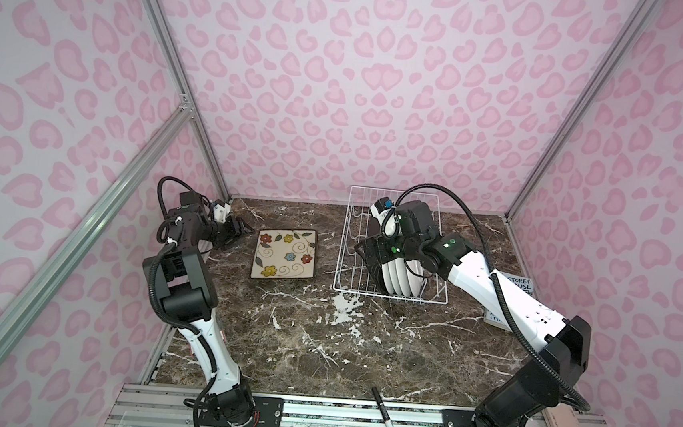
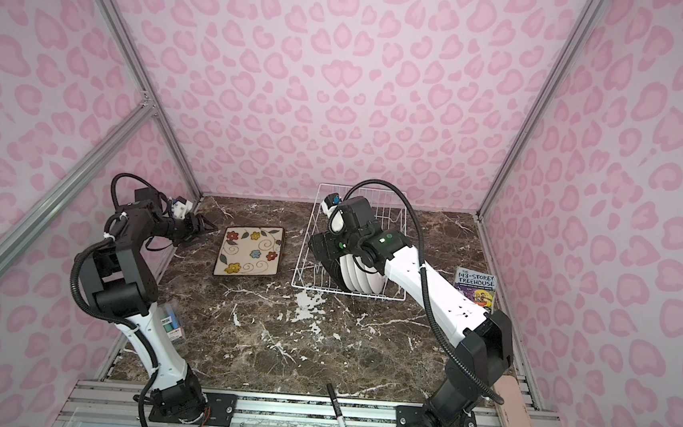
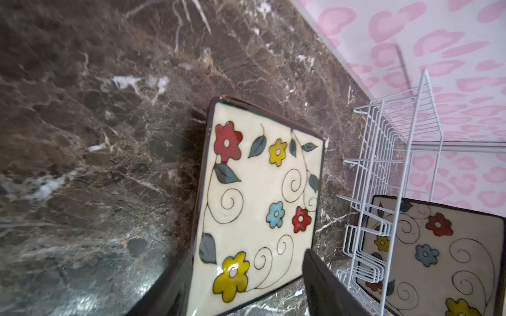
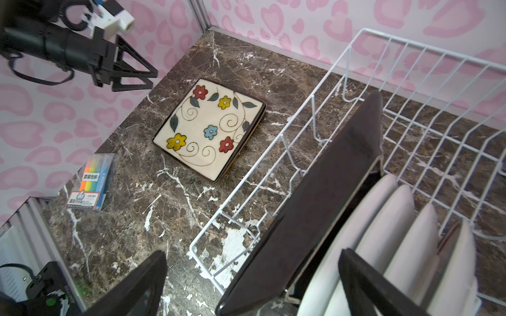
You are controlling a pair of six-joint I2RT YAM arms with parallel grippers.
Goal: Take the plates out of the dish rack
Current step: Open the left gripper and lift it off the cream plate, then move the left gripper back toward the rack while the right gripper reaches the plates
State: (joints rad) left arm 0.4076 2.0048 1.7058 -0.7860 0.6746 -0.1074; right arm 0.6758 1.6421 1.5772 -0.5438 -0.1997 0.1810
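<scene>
In a top view we see one square flowered plate [image 1: 284, 254] lying face up at eleven o'clock on the marble bench [image 1: 321, 346], the left end effector [image 1: 243, 228] just off its nine o'clock edge and holding nothing. At one o'clock the white wire dish rack [image 1: 353, 224] holds round white plates [image 1: 401, 277] standing on edge, with the right end effector [image 1: 373, 249] poised at that row's nine o'clock end. A book [image 1: 514, 283] peeks from under the right arm [image 1: 476, 275] at three o'clock.

Left gripper [image 1: 245, 228] hovers, apparently open; right gripper [image 4: 253, 253] reaches forward, jaws wide.
</scene>
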